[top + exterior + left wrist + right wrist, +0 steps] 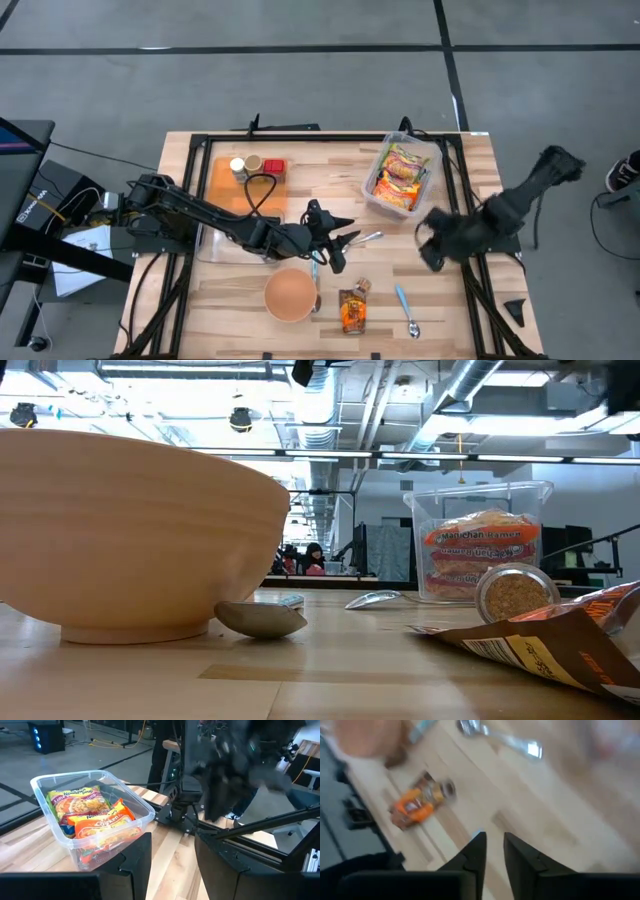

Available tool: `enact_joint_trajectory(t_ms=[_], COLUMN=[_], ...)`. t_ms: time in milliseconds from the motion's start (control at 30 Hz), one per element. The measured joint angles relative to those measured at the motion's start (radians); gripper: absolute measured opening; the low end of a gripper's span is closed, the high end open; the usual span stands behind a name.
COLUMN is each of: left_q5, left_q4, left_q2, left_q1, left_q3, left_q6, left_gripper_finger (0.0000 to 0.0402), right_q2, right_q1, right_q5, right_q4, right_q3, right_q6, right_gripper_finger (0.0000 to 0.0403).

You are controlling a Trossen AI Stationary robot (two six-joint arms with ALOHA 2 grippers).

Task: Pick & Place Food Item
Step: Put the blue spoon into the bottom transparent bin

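L gripper (338, 243): mid-table, just above the bowl; fingers spread part-way w/ a clear gap in the L wrist view, nothing btwn them.
R gripper (428, 250): over the table's R side, near the tub's lower R corner, blurred; in the R wrist view the two fingers (475, 854) stand close w/ a narrow gap, nothing pinched. Can't tell if that counts as apart or pressed together.
Noodle tub (401, 175): clear plastic bin, upper R of table, holds several ramen pkts; R wrist side not touching it.
Ramen pkts (95, 817): orange/yellow/green wrappers, stacked inside the tub.
Loose pkt (353, 308): orange-brown food pkt flat on the wood, lower centre, just R of the bowl; no gripper on it.
Bowl (291, 294): tan, upright, lower centre, looks empty from above.
Metal spoon (366, 238): lies just R of L gripper, on the table.
Blue-handled spoon (406, 310): lower R of the loose pkt, apart from it.
Orange board (238, 190): upper L, w/ small jars (246, 165) and a red item at its top edge.
Spice jar (515, 595): at the loose pkt's top end, on its side in front of the tub.
Table (470, 170): light wood slats, black frame.
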Motion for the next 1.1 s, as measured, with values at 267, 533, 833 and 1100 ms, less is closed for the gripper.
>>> enact_joint_trajectory(t_ms=[267, 533, 833, 1100], left_q5=[0.067, 0.072, 0.071, 0.072], left_q4=[-0.089, -0.278, -0.336, -0.339], left_q2=[-0.038, -0.158, -0.260, -0.282], left_q1=[-0.004, -0.011, -0.011, -0.012], left_q3=[0.002, 0.002, -0.005, -0.043], left_q6=[0.000, 0.012, 0.101, 0.102], left_gripper_finger=[0.0144, 0.0144, 0.0144, 0.0144], right_q2=[0.289, 0.522, 0.710, 0.795], right_q1=[0.196, 0.242, 0.266, 0.255], right_q5=[-0.063, -0.174, -0.285, -0.303], right_q4=[0.061, 0.297, 0.428, 0.431], right_q3=[0.000, 0.000, 0.019, 0.090], right_q6=[0.450, 0.685, 0.774, 0.779], right_gripper_finger=[0.0149, 0.0197, 0.0165, 0.0146])
